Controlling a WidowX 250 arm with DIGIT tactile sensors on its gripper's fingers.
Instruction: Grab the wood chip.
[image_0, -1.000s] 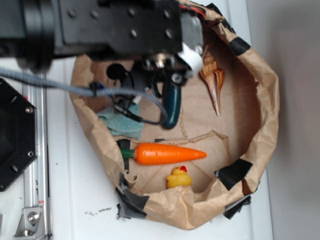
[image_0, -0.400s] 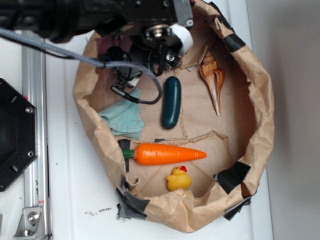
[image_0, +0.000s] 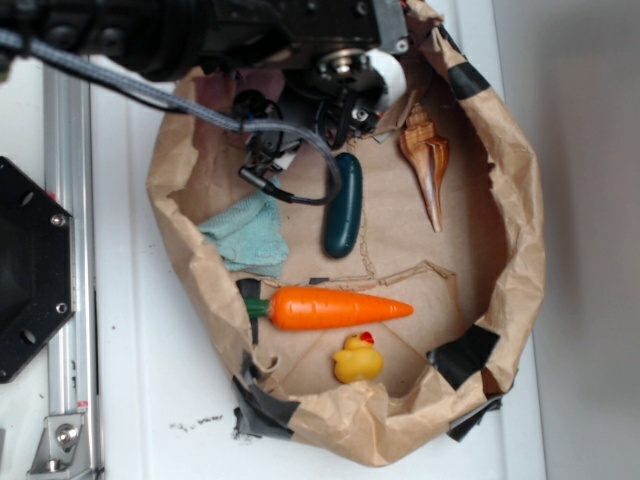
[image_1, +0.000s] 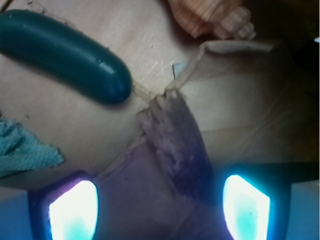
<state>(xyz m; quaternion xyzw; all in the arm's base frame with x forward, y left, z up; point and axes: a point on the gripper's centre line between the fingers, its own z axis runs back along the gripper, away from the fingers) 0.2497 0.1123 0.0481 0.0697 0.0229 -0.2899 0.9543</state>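
Note:
In the wrist view the wood chip (image_1: 175, 145), a rough, streaky dark brown slab, lies on the brown paper floor. It reaches down between my two glowing fingertips, nearer the right one (image_1: 245, 207). My gripper (image_1: 159, 210) is open, with the left pad (image_1: 72, 210) well clear of the chip. From the exterior view the gripper (image_0: 343, 100) hangs at the back of the paper-lined bin (image_0: 520, 230), and the chip is hidden under it.
A dark green pickle (image_0: 343, 205) (image_1: 65, 55) lies just in front of the gripper. An orange-brown seashell (image_0: 427, 165) (image_1: 215, 20) is to its right and a teal cloth (image_0: 248, 233) to the left. A carrot (image_0: 330, 308) and a yellow duck (image_0: 358, 357) lie near the front wall.
The arm has drawn back toward the rear of the bin, uncovering the whole pickle and the cloth. Since 0.4 s ago it has shifted slightly forward and right.

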